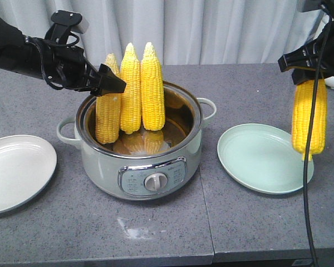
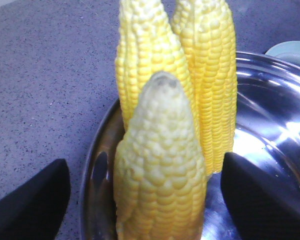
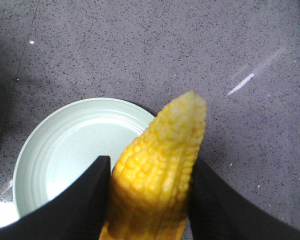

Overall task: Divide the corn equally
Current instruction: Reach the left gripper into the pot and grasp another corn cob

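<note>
Three corn cobs stand upright in the pot (image 1: 100, 161): a left one (image 1: 108, 114), a middle one (image 1: 131, 94) and a right one (image 1: 152, 89). My left gripper (image 1: 114, 83) is at the top of the left cob. In the left wrist view that cob (image 2: 160, 190) stands between the open fingers (image 2: 32, 202) with a gap on each side. My right gripper (image 1: 307, 75) is shut on another corn cob (image 1: 309, 119), which hangs blunt end down over the right edge of the pale green plate (image 1: 256, 158). The right wrist view shows both fingers (image 3: 85, 200) pressed on this cob (image 3: 160, 165).
A white plate (image 1: 16, 167) lies at the left of the grey table with nothing on it. The green plate (image 3: 65, 145) also holds nothing. The pot has side handles (image 1: 209, 108) and a front dial (image 1: 154, 181). A black cable (image 1: 307, 183) hangs down at the right.
</note>
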You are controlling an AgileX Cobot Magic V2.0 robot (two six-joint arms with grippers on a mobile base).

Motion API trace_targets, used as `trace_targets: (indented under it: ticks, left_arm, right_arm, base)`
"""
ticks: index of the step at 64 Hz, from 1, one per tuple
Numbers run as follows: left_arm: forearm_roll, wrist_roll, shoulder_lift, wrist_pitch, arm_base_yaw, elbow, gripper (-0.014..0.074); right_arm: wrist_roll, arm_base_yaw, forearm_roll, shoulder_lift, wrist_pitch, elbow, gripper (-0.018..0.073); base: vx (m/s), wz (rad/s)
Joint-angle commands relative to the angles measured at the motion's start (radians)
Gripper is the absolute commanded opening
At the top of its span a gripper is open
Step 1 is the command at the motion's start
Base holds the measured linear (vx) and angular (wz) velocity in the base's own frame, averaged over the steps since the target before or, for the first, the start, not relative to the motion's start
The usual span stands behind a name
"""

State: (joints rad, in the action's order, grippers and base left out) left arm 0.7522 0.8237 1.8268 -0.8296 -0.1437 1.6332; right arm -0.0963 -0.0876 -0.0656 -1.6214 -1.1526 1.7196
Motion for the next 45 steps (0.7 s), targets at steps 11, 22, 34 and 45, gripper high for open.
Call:
trace_targets:
  ticks: [11, 22, 34, 45]
  left_arm:
    - [0.052, 0.003, -0.047, 0.010, -0.007, 0.033, 0.0526]
    - [0.052, 0.002, -0.047, 0.006, -0.007, 0.033, 0.0418]
    - [0.052, 0.002, -0.047, 0.009, -0.007, 0.033, 0.0288]
    - [0.052, 0.001, -0.047, 0.009, -0.007, 0.033, 0.0193]
  right_arm:
    - [0.000, 0.005, -0.009, 0.041, 0.041, 0.030, 0.0204]
    - [0.000, 0.005, -0.009, 0.041, 0.041, 0.030, 0.0204]
    - [0.000, 0.005, -0.009, 0.041, 0.041, 0.030, 0.0204]
    - [0.000, 0.005, -0.009, 0.041, 0.041, 0.030, 0.0204]
  base:
    - [0.00, 0.00]
    - [0.00, 0.00]
    - [0.00, 0.00]
    - [0.00, 0.00]
